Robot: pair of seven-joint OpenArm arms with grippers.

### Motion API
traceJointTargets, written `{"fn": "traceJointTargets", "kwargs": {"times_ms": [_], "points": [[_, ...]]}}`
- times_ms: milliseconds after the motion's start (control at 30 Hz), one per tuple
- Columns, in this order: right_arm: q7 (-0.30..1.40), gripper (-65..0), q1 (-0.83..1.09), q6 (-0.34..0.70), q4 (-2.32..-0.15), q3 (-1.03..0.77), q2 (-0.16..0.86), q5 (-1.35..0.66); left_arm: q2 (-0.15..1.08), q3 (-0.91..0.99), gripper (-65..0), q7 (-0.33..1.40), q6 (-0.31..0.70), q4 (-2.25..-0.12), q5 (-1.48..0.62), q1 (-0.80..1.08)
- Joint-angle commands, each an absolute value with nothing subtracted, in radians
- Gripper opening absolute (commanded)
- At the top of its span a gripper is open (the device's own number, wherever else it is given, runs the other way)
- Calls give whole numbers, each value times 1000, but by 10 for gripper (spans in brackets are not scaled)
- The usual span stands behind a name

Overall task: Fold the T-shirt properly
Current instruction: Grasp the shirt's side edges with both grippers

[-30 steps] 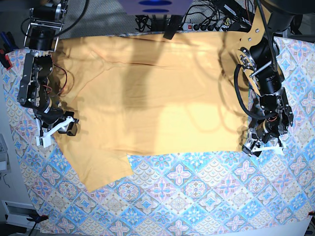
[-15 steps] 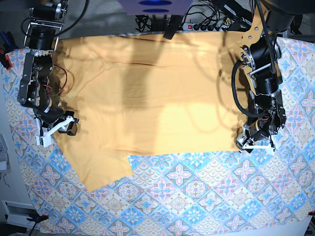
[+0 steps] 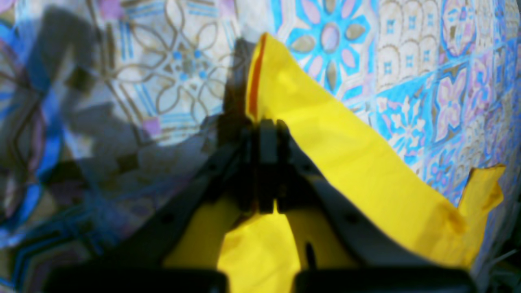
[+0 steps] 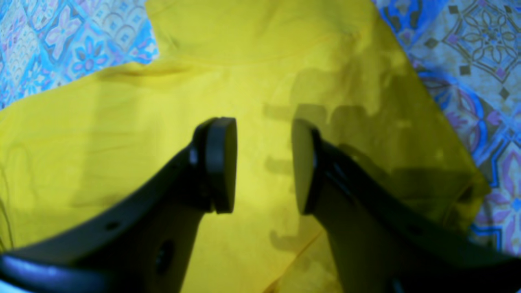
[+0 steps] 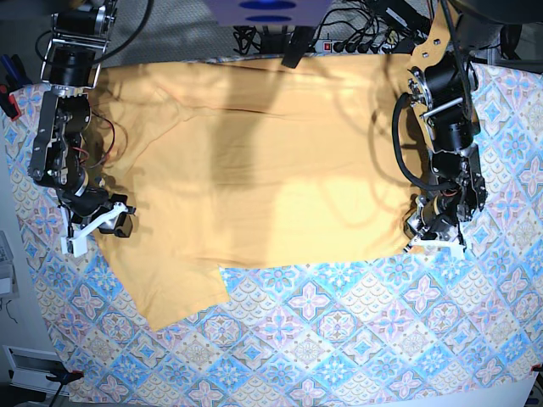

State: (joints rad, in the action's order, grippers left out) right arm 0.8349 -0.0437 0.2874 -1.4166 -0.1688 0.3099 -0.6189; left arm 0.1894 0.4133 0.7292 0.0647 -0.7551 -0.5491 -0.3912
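The yellow-orange T-shirt (image 5: 254,161) lies spread flat across the far half of the table, with one sleeve (image 5: 174,292) pointing toward the front left. My left gripper (image 5: 422,237) sits at the shirt's front right corner. In the left wrist view its jaws (image 3: 262,134) are shut on a raised fold of the T-shirt (image 3: 346,162). My right gripper (image 5: 100,225) is at the shirt's left edge. In the right wrist view it (image 4: 263,162) stands open just above the T-shirt (image 4: 122,122), with nothing between its pads.
A blue-and-pink tile-patterned tablecloth (image 5: 339,339) covers the table and shows bare along the front and right. Cables and a power strip (image 5: 356,42) lie behind the table's far edge. The table's left edge runs close to the right arm.
The left gripper slid left onto the shirt's front right corner and closed on it, pinching a fold. The right gripper stayed open in almost the same place.
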Motion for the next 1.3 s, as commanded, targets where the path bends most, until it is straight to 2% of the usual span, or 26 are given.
{"fn": "traceJointTargets", "kwargs": {"times_ms": [0,167,400,800,1067,1267], "points": [[814,-433,-64,294,-1429,-173,326,-630,197,412,-650,733,62,-800,-547,-392],[814,-432,-111,294,-1385,-171,331,-604,197,412,-650,785,62,-912,-549,-352],[805,-432,-252,294,-1219,-168,325,-418,196,412,-650,822,62,-1122,-549,-266],[410,-432,-433,295,-771,91,354,-220,196,412,-650,823,67,-1218,-549,-194],[193,-432,-501,295,-516,107,355,-165,196,412,-650,823,67,-1245,-549,-165],[97,-432,-501,295,-479,107,398,-165,196,412,-650,822,67,-1247,-550,-153]]}}
